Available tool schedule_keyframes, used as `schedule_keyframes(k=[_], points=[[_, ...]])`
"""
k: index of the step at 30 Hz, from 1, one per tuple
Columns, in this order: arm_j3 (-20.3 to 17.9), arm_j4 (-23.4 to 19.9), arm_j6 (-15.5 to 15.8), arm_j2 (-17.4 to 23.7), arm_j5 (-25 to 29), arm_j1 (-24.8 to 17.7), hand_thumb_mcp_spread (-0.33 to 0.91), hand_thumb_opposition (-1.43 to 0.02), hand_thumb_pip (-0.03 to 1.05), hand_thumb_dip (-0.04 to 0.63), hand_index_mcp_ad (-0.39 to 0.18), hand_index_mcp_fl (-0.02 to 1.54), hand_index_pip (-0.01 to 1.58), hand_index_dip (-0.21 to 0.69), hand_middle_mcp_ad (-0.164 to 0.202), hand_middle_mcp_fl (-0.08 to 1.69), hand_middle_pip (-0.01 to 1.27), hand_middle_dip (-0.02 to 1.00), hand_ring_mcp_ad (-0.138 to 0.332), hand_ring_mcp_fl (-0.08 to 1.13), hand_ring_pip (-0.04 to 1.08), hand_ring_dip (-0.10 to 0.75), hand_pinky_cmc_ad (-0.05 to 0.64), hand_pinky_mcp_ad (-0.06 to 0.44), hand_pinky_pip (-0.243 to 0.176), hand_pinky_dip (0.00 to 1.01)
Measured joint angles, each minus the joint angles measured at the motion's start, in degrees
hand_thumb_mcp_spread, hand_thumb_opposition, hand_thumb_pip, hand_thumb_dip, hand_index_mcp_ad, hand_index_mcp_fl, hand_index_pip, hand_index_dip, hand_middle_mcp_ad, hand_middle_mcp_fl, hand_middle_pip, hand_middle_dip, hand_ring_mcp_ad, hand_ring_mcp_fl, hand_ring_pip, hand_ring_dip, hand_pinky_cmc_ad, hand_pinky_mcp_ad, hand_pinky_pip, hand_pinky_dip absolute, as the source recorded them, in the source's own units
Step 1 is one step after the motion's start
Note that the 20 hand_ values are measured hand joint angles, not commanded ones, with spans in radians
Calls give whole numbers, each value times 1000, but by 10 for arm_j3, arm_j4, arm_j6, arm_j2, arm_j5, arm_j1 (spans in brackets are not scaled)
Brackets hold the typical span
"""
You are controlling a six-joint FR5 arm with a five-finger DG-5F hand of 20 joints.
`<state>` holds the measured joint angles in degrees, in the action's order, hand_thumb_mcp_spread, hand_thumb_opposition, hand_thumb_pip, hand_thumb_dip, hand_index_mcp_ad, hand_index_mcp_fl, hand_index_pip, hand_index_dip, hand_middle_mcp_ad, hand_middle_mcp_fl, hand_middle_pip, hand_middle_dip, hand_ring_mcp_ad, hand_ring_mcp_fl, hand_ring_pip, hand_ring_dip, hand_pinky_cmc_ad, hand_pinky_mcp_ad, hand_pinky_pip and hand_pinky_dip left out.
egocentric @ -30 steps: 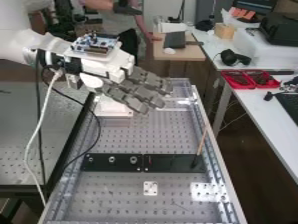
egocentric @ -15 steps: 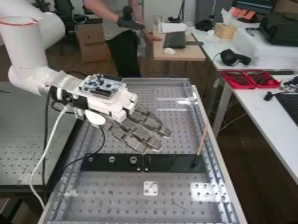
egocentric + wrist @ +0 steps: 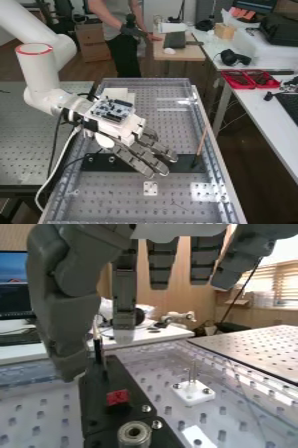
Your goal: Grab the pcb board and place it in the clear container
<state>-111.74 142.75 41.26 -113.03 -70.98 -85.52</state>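
My hand (image 3: 136, 156) is over the black strip (image 3: 189, 165) in the high view, its fingers straight and slightly spread with nothing between them. A circuit board (image 3: 112, 110) with blue and white parts is fixed on the mount behind the hand. In the wrist view the hand (image 3: 66, 309) hangs above the black strip (image 3: 106, 379), which carries a small red piece (image 3: 118, 397) and a round metal fitting (image 3: 134, 434). Whether the red piece is a pcb, I cannot tell. The strip lies on a clear perforated surface (image 3: 110, 200) with raised edges.
A thin stick (image 3: 201, 142) stands upright at the strip's right end. On the near side is a small white plate (image 3: 150, 188), its metal pins pointing up in the wrist view. Cables hang at the arm's left. Red trays (image 3: 239, 80) sit on the right-hand table.
From the far middle of the bench the hand has come down and toward the near end, now over the black strip. Its fingers stay straight; the arm's upper links have swung into view.
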Motion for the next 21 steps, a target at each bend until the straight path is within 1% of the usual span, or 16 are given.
schedule_keyframes(k=[2, 4, 6, 9, 13, 15, 17, 21], points=[[2, -6, 4, -7, -4, 3, 569, -768, 332, 162, -108, 176, 1216, 202, 44, 5, 145, 126, 188, 2, 86, 21, 293, 164, -75, 192], [5, -12, 7, -14, -9, 5, 588, -771, 332, 162, -108, 173, 1246, 202, 40, 2, 145, 127, 192, 0, 93, 26, 293, 150, -75, 195], [6, -19, 9, -18, -13, 7, 585, -775, 332, 162, -115, 161, 1281, 202, 40, 5, 141, 126, 180, 2, 91, 35, 290, 150, -75, 195], [7, -32, 13, -26, -22, 10, 583, -771, 332, 164, -117, 159, 1297, 202, 40, 5, 145, 131, 178, 2, 87, 37, 290, 152, -75, 195], [6, -51, 31, -35, -44, 18, 600, -791, 332, 175, -119, 136, 1321, 201, 38, 5, 147, 140, 175, 2, 89, 42, 290, 152, -73, 190], [6, -59, 34, -39, -51, 22, 600, -787, 332, 175, -126, 141, 1330, 202, 42, 5, 148, 140, 173, 2, 93, 45, 290, 147, -59, 195], [5, -64, 35, -41, -55, 25, 600, -787, 332, 175, -117, 140, 1344, 187, 42, 5, 148, 140, 171, 3, 94, 47, 293, 145, -59, 195], [2, -86, 31, -48, -59, 29, 600, -785, 332, 175, -117, 141, 1393, 188, 40, 5, 145, 140, 169, 21, 87, 51, 293, 143, -58, 195]])
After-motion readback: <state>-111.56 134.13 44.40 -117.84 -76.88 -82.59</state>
